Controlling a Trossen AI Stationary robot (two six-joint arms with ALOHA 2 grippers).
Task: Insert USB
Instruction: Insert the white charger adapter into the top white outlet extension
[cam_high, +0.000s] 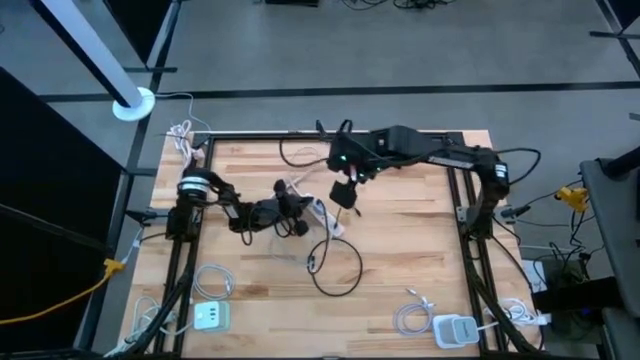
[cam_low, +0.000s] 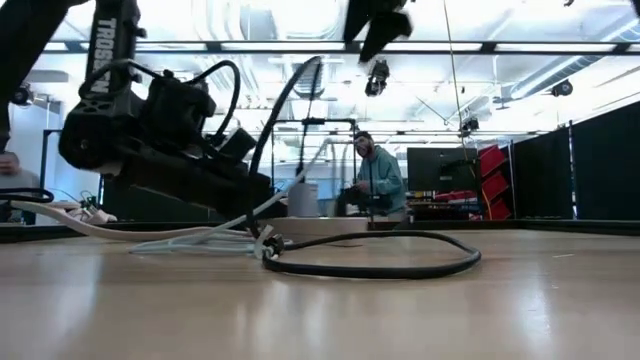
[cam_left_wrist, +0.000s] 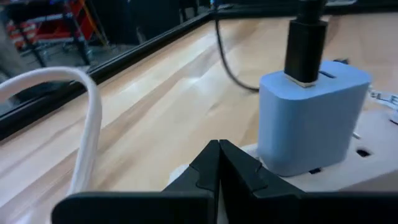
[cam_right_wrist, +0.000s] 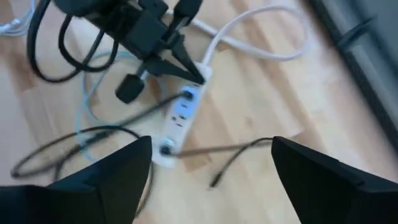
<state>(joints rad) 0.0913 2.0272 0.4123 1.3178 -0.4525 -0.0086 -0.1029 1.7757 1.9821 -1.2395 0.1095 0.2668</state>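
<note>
Standing in rounded blue charger (cam_left_wrist: 314, 115): glossy black USB plug (cam_left_wrist: 306, 46).

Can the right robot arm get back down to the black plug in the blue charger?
Probably yes. The right gripper hangs open above the power strip, and nothing sits over the black USB plug in the blue charger. The left gripper, shut, presses by the charger's base, so room there is tight.

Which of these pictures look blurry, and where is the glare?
Right wrist view: smeared throughout, the white power strip and black cables streaked. Left wrist view: the pale blue charger block is fairly sharp, the background soft. Low view: bright ceiling lights silhouette the arms; sheen on the wooden table.
</note>
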